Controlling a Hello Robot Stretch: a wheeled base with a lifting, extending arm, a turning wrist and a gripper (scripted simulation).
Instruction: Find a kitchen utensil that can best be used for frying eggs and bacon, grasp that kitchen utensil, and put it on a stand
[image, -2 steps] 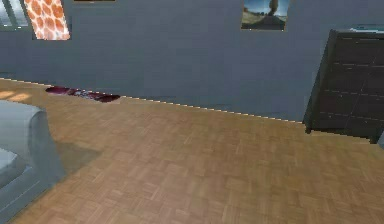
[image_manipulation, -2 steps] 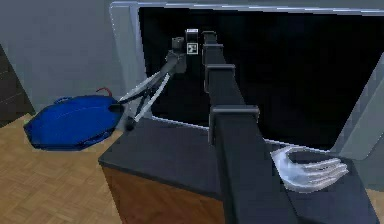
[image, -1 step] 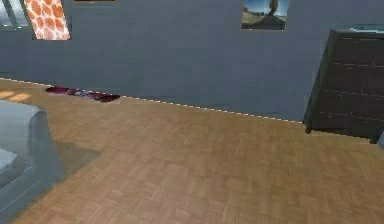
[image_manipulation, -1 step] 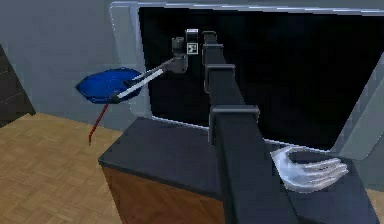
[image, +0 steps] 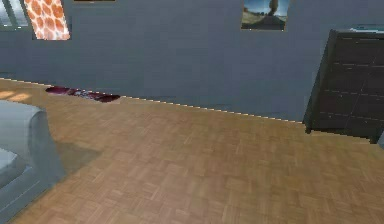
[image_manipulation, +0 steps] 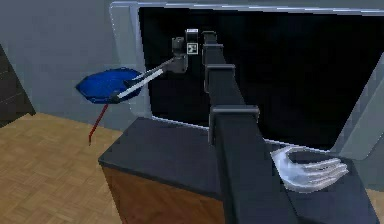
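Note:
In the arm side view the dark arm rises from the bottom edge to the gripper (image_manipulation: 136, 86), whose thin fingers reach left. At their far end hangs a flat blue pan (image_manipulation: 104, 84) with a thin red handle (image_manipulation: 95, 127) slanting down; it is clear of floor and furniture, so the gripper holds it. Below and to the right of the pan is a stand (image_manipulation: 160, 150) with a dark top and a wooden side. The pan hangs beyond the stand's left end, above the wood floor.
A big dark screen (image_manipulation: 280, 70) in a grey frame stands on the stand, and a pale curved thing (image_manipulation: 312, 170) lies on its top at the right. In the forward view are a dark dresser (image: 350, 85), a grey sofa (image: 20, 150) and a dark red flat thing (image: 85, 94) on the floor by the wall.

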